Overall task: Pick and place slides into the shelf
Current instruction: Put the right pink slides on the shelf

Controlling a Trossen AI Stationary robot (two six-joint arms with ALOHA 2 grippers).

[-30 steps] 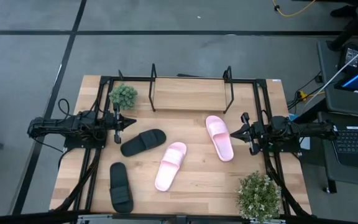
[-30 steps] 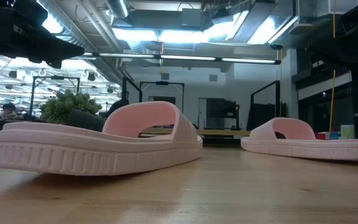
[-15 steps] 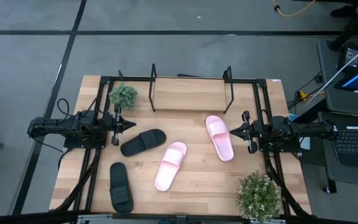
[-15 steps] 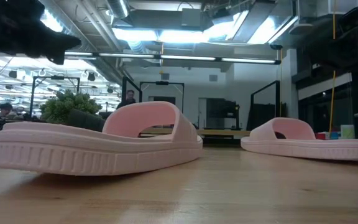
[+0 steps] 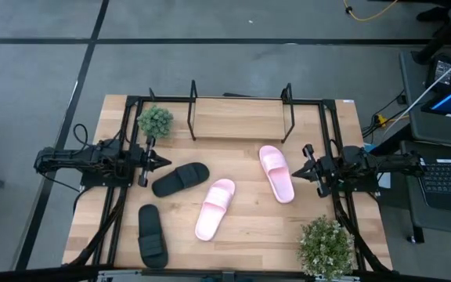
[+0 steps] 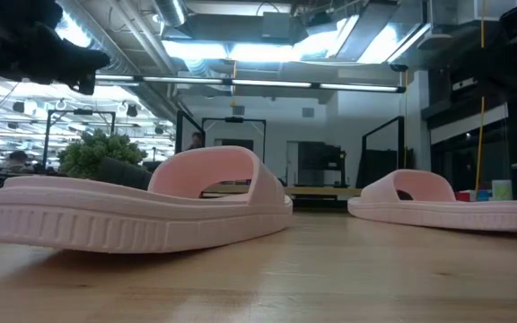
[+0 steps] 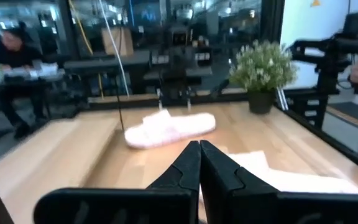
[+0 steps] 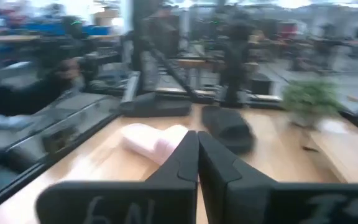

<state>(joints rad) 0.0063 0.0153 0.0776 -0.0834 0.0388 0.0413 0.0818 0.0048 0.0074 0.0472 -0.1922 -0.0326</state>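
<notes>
The left gripper (image 5: 156, 160) hovers above the table's (image 5: 249, 235) left side, its dark wedge-shaped fingers (image 7: 185, 171) pressed together to a point, holding nothing. Just beyond its tip lies a matte black slide (image 5: 180, 178), flat-soled with a wide strap, lying aslant. A second black slide (image 5: 152, 235) lies nearer the front edge, well apart from that gripper. Behind the gripper stands a small plant (image 5: 155, 121) with bushy green leaves.

The table is light wood with visible grain, framed by black metal bars. At its far edge stands the shelf (image 5: 241, 117): thin black wire uprights around a pale wooden board, with no slide on it.

Near the middle lies a pale pink slide (image 5: 214, 208), smooth, with a ribbed sole edge (image 6: 106, 229) that only the low view shows. The other pink slide (image 5: 276, 173) lies just in front of the right gripper (image 5: 302, 166), between it and the middle of the table. This gripper's fingers (image 8: 185, 162) are also closed tight and hold nothing. A larger bushy plant (image 5: 327, 246) stands at the front right corner, to that gripper's side.

The left wrist view looks across to the far pink slide (image 7: 169, 129) and the large plant (image 7: 263, 68). The right wrist view shows a pink slide (image 8: 151, 142) and a black one (image 8: 229, 127) beyond its fingers. The low view shows the room behind, with ceiling lights.
</notes>
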